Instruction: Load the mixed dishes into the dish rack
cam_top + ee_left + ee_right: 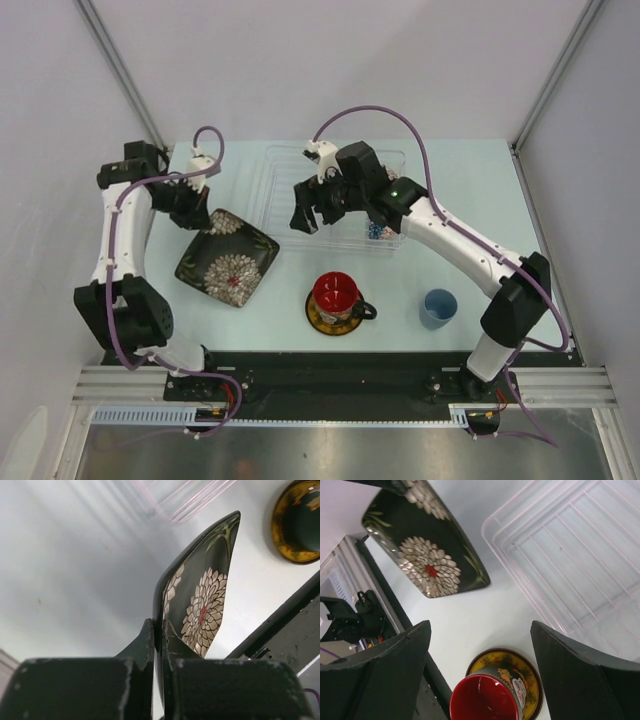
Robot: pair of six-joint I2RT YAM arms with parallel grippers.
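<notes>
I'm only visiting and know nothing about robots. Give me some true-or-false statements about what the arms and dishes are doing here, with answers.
1. The left claw is shut on the black floral plate. True.
2. The red-inside cup stands in the dish rack. False: it sits on the yellow-brown saucer on the table, outside the dish rack.
3. The right claw is open and empty. True.
4. The light blue cup lies on the plate. False: it stands alone on the table.
</notes>
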